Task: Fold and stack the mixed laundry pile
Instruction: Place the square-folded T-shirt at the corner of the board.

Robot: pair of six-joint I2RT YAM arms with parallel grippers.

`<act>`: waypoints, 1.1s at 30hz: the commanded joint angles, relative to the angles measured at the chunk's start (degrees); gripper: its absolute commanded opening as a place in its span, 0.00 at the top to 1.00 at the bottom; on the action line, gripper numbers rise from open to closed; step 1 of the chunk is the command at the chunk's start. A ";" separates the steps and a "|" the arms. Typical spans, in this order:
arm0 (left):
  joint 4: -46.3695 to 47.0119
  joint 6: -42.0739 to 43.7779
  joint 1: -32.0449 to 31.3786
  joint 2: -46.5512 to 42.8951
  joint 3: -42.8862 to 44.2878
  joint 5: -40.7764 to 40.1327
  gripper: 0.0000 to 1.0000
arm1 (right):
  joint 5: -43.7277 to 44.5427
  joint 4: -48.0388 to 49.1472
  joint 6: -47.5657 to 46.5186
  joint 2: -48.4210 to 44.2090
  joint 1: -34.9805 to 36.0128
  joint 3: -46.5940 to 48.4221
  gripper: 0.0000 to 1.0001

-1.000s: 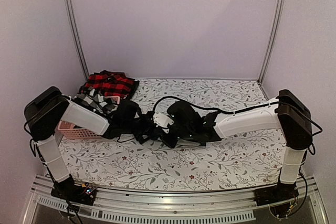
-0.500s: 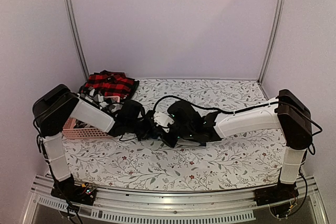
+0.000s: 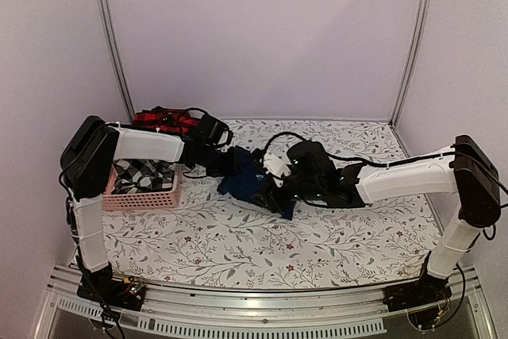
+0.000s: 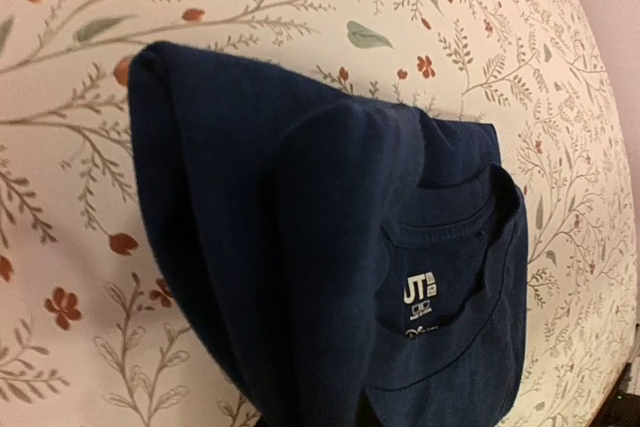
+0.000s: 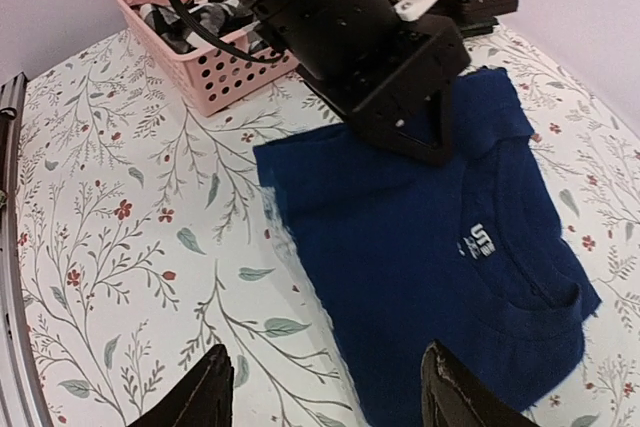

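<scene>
A navy blue garment [image 5: 430, 247] with a white neck label lies folded on the floral table cover, mid-table [image 3: 242, 182]. It fills the left wrist view [image 4: 300, 247], doubled over with its collar showing. My left gripper [image 3: 235, 166] is shut on its far edge, and its black body [image 5: 390, 77] is held above the cloth. My right gripper [image 5: 325, 402] stands open just above the garment's near edge, with nothing held between its fingertips [image 5: 205, 397]. A black-and-white checked shirt [image 3: 143, 172] lies in the pink basket. A red-and-black plaid piece [image 3: 163, 121] sits behind it.
The pink slotted basket [image 3: 147, 196] stands at the left of the table, close to the left arm. Metal frame posts rise at the back corners. The floral table cover [image 3: 238, 252] stretches in front of both arms.
My left arm moved a little toward the back of the table and shut on the navy garment. My right gripper opened and let go. The bunched dark cloth now lies flatter.
</scene>
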 commanded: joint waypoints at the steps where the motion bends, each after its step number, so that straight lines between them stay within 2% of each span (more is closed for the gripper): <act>1: -13.71 16.20 3.31 2.71 9.54 -8.23 1.00 | -1.12 2.97 3.66 -8.85 -3.63 -5.47 0.34; 6: -21.92 25.01 5.34 8.46 24.53 -15.41 1.00 | 0.03 2.97 6.63 -14.81 -5.75 -10.37 0.25; 11: -27.67 31.19 8.09 14.20 38.08 -18.50 1.00 | 0.93 2.84 7.47 -17.22 -6.02 -12.63 0.23; 19: -32.94 37.31 11.68 16.50 50.68 -21.57 1.00 | 1.03 2.79 7.44 -16.15 -6.12 -12.67 0.23; 33: -32.29 41.17 18.42 11.10 50.02 -21.49 1.00 | 0.06 3.02 6.82 -12.40 -6.05 -9.76 0.23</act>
